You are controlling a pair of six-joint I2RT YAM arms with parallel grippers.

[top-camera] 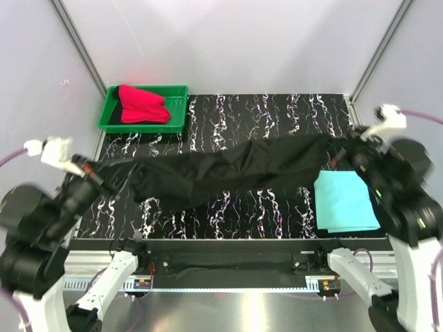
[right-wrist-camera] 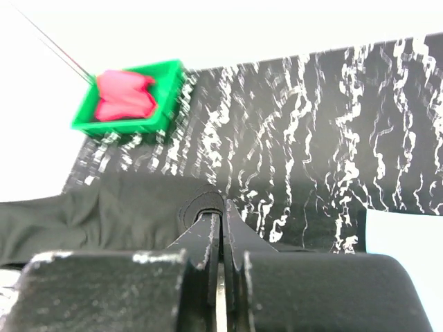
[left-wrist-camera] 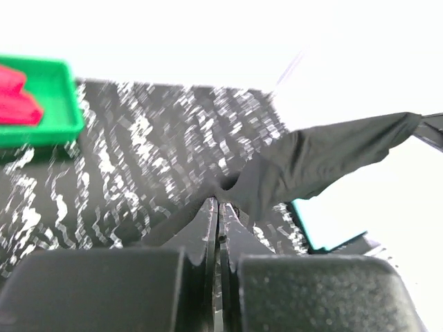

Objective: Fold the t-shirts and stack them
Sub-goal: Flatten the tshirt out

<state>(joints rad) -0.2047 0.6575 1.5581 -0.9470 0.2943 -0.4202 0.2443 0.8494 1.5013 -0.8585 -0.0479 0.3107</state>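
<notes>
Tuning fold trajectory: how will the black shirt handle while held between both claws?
Likely floppy: the black shirt sags and wrinkles between the left claw and right claw. Probably light: pinches at its ends carry it. Its middle may drag on the table.

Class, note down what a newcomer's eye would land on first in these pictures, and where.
The black t-shirt is stretched across the middle of the table, pinched at either end by the left gripper and the right gripper. Next come the bright red t-shirt in the green tray at the far left corner, and the folded turquoise t-shirt lying flat at the near right.
</notes>
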